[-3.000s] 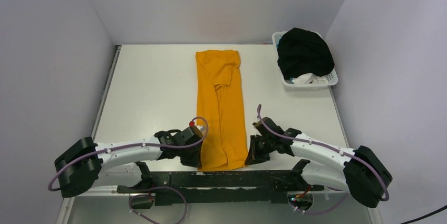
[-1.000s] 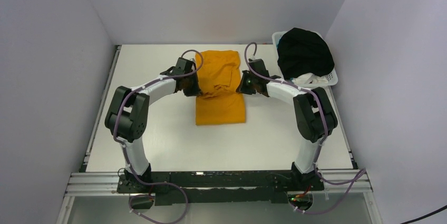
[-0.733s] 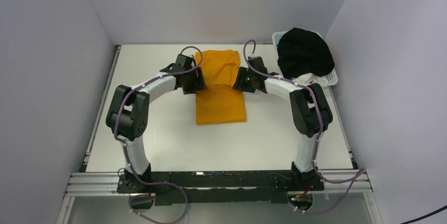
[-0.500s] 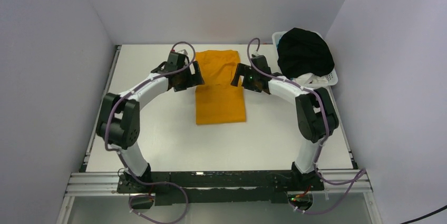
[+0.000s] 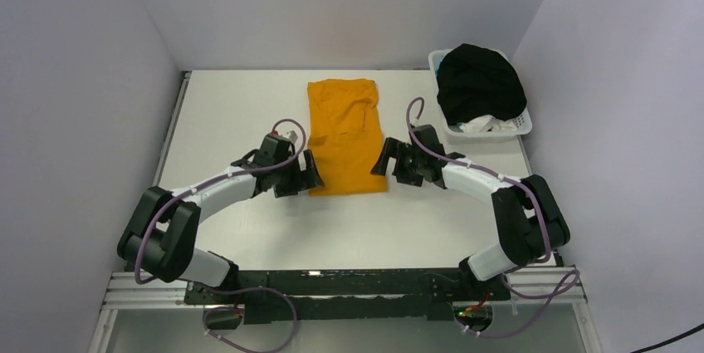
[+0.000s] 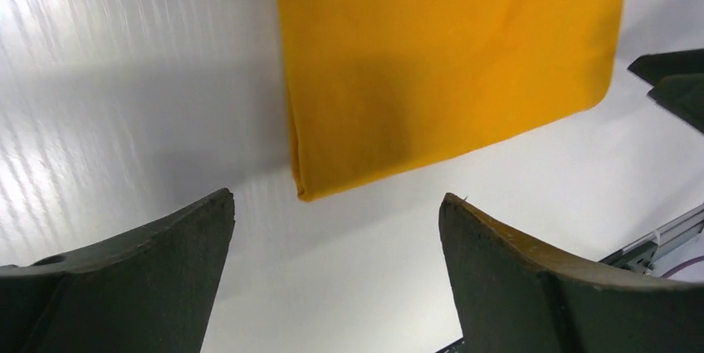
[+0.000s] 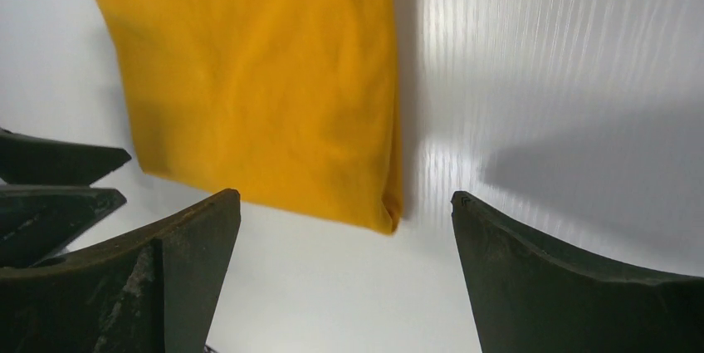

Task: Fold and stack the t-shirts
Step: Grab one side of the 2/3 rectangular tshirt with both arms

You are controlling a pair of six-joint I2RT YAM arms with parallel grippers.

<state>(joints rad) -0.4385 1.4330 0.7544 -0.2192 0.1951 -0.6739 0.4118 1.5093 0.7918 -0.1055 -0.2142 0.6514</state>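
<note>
Top external view: mustard-orange t-shirt [image 5: 344, 133] lay folded into a narrow rectangle at upper centre of the frame, flat on the white table [image 5: 241, 112], long axis running top to bottom. Left gripper [image 5: 305, 176] sat just off the shirt's lower left corner, right gripper [image 5: 383, 160] just off its lower right corner. Neither had hold of any cloth. Both arms were stretched low across the table toward the shirt.

Left wrist view: both fingers [image 6: 141, 278] spread wide apart with nothing between them but bare table and the shirt's folded corner, which lay flat beyond the tips and touched neither one. The other claw's dark tips showed at the right edge of that frame.

Right wrist view: same picture mirrored, fingers [image 7: 564, 278] fully parted and empty, the shirt's corner resting on the table ahead of the gap. Fold edge looked doubled and neat.

Upper right of the top view: white plastic basket [image 5: 521, 125] near the table's far right corner, a black t-shirt [image 5: 480, 83] heaped over it, some white cloth [image 5: 481, 126] poking out underneath. Well apart from the orange shirt.
</note>
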